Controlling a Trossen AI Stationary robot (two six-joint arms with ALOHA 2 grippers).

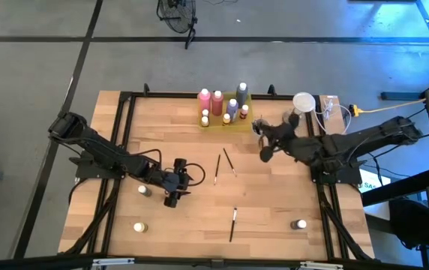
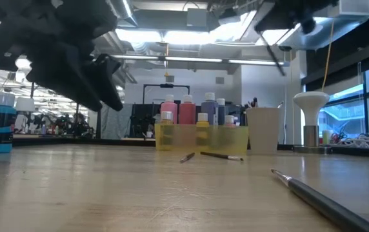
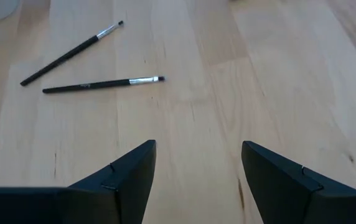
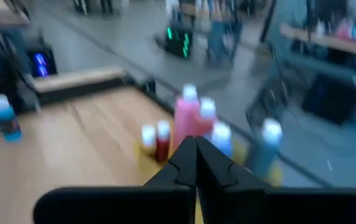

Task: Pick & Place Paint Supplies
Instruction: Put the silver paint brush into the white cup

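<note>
Nearest the lower edge of the high view, a lone paintbrush lay on the bare table, with three small pale-capped bottles loose around it, at lower left, left and lower right. All of these were, by my reading, yet to be collected.

At mid-frame, left of centre, the left gripper hung low over the wood with its jaws apart and nothing between them. Two more brushes lay just beyond it, near the centre, uncollected.

Right of centre, the right gripper was raised with its jaws pressed shut; I could not tell whether it held anything.

Farthest, at upper centre, the yellow tray already held pink, purple and grey bottles standing upright. Beside it, to the right, stood the cup; its contents were hidden. The task looked roughly half done.
</note>
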